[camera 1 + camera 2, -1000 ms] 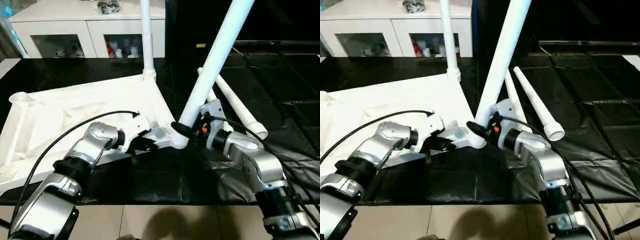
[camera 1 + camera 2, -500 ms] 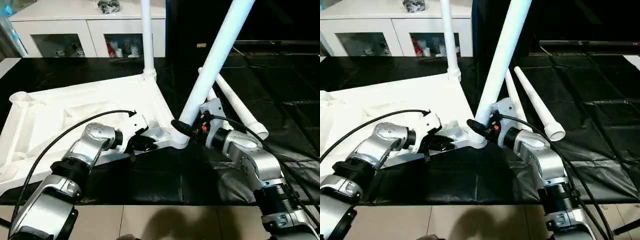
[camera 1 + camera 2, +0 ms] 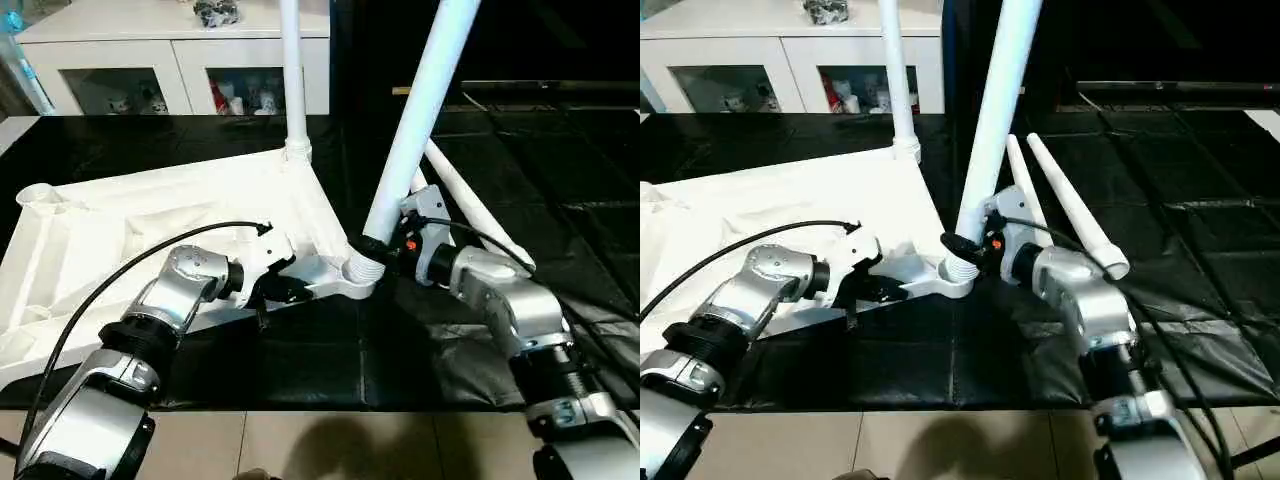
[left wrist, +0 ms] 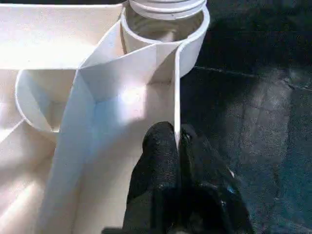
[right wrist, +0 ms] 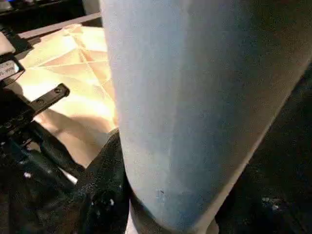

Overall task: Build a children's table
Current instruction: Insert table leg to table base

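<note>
The jaws of the left gripper (image 4: 178,146) are pressed together on the thin upright side wall of the tabletop (image 3: 150,230), pinching it a little to the left of the near right corner socket (image 3: 362,272). The jaws of the right gripper (image 3: 385,248) stand about half spread around the base of the leg (image 3: 415,110), holding it just above that socket.

The tabletop lies upside down on the black-covered work table, ribbed underside up, its near right corner towards the robot. A first leg (image 3: 293,70) stands already seated in the far right corner. The held leg has its threaded end at the mouth of the near socket, but it leans to the right rather than standing straight. Two spare legs (image 3: 1070,205) lie on the work table just to the right, behind the right arm.

The main risk, as I judge it, is that lean: if the leg is pushed or turned while tilted, the threads may bite crooked and jam. The pinch on the wall is narrow, so a hard push could make the tabletop slip or lift at this corner. The tall leg gives much leverage, and a loose hold could let it topple towards the spare legs or the white cabinet (image 3: 150,60) at the far left.
</note>
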Controlling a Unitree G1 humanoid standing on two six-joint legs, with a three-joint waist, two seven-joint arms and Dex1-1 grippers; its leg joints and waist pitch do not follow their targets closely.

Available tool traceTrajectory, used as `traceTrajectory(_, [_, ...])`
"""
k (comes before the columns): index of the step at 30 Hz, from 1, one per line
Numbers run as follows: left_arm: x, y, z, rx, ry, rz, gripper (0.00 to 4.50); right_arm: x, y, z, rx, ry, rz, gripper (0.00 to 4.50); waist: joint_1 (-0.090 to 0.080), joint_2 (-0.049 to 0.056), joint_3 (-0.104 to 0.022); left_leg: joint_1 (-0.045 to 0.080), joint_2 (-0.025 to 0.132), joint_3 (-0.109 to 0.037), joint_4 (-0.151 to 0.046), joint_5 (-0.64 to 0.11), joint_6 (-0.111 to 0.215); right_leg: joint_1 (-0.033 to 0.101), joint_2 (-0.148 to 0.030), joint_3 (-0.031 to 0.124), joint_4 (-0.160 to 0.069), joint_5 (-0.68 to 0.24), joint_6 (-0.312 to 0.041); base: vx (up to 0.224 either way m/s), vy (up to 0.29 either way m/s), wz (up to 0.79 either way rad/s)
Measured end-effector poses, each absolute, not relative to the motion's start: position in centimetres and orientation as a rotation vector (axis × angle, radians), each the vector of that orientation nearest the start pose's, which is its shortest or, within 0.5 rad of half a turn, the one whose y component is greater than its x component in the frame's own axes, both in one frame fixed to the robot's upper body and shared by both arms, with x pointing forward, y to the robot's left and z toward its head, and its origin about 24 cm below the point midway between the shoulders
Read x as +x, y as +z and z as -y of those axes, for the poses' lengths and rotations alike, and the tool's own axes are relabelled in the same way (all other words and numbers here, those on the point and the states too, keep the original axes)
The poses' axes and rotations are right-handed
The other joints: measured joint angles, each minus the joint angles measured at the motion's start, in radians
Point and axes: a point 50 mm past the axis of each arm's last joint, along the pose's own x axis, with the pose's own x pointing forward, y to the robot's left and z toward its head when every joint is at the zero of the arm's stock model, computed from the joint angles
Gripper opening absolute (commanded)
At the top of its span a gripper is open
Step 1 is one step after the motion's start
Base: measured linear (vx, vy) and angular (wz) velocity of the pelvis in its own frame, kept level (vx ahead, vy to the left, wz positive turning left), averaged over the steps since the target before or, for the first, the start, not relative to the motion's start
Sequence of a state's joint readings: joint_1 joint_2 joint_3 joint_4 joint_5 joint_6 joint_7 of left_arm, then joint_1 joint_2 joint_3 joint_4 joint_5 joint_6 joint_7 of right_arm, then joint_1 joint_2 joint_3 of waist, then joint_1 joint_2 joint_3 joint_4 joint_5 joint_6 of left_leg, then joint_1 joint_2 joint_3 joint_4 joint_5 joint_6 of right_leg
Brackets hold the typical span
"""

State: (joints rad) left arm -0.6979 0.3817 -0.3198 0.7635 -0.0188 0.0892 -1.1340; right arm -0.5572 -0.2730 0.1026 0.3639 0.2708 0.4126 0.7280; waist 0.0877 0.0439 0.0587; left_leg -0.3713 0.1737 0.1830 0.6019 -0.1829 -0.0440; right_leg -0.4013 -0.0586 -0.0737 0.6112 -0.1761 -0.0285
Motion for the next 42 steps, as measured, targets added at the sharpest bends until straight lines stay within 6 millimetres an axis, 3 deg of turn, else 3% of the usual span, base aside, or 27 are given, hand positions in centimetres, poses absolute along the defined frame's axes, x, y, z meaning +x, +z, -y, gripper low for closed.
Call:
traceTrajectory(8, [33.2,5.4,-14.6,0.398,-1.265,-0.507,0.00,33.4,8.5,12.3,0.042,0.919,-0.296,1.91,0.002,-0.004,0.000,0.000,0.000,0.000,0.000,0.000,0.000,0.000,0.000,0.000,0.000,0.000,0.000,0.000,0.000,0.00])
traceTrajectory(25, [33.1,5.5,-14.5,0.423,-1.279,-0.510,0.00,33.0,8.4,11.1,-0.003,1.049,-0.327,1.91,0.005,-0.025,-0.003,0.001,0.000,0.001,0.000,0.000,0.000,0.001,0.000,0.000,0.000,0.000,0.000,0.000,0.000,0.00])
traceTrajectory(42, [32.8,5.6,-14.8,0.431,-1.304,-0.516,0.00,33.3,8.1,11.7,-0.023,1.028,-0.323,1.91,0.004,-0.028,-0.003,0.001,0.000,0.001,-0.001,0.000,0.000,0.001,0.000,0.000,0.000,0.000,0.000,0.000,0.000,0.00])
